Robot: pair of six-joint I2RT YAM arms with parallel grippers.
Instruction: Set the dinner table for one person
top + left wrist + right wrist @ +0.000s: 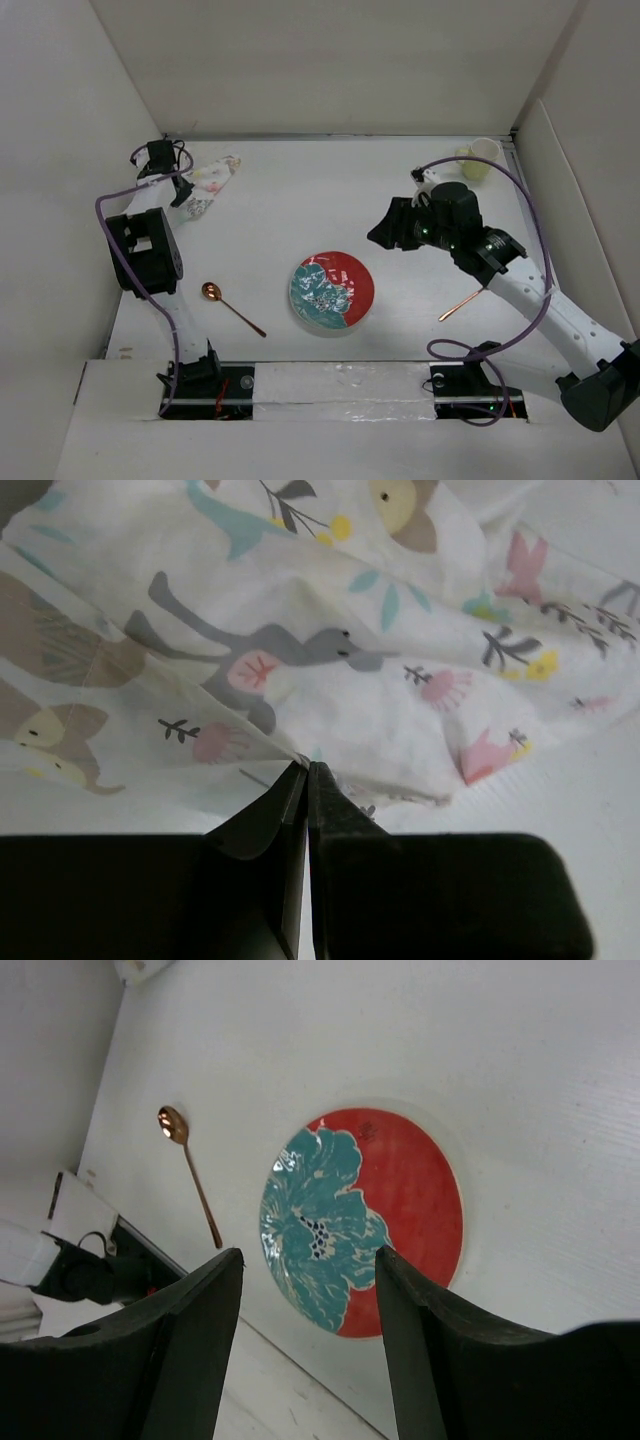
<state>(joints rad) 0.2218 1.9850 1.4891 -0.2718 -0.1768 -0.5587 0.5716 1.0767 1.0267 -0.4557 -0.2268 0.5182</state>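
White matte dinner table (pixel 300 190) is filling most of the top view, running from the arm bases at the bottom up to the back wall. Right arm is reaching in from lower right, and the right gripper (pixel 385 236) is hanging over bare table right of centre; in its wrist view the right gripper (pixel 310 1260) is standing wide open with nothing between the fingers, and it is looking down on the plate. Left arm is bending up the left edge, with the left gripper (pixel 185 196) sitting at the upper left against the placemat (pixel 212 182). The wrist view is showing the left gripper (pixel 305 770) closed tight, fingers pressing together and catching a fold of the placemat (pixel 320 650) edge at the tips. The cloth is lying crumpled, with animal and leaf prints showing. Red and teal flowered plate (pixel 332 292) is sitting flat at lower centre. Pale yellow cup (pixel 481 157) is standing in the upper right corner, well apart from the plate. Copper spoon (pixel 231 307) is lying left of the plate, bowl pointing to the upper left. Another thin copper utensil (pixel 458 304) is lying to the plate's right, partly hidden under the right arm, so its kind is not telling.
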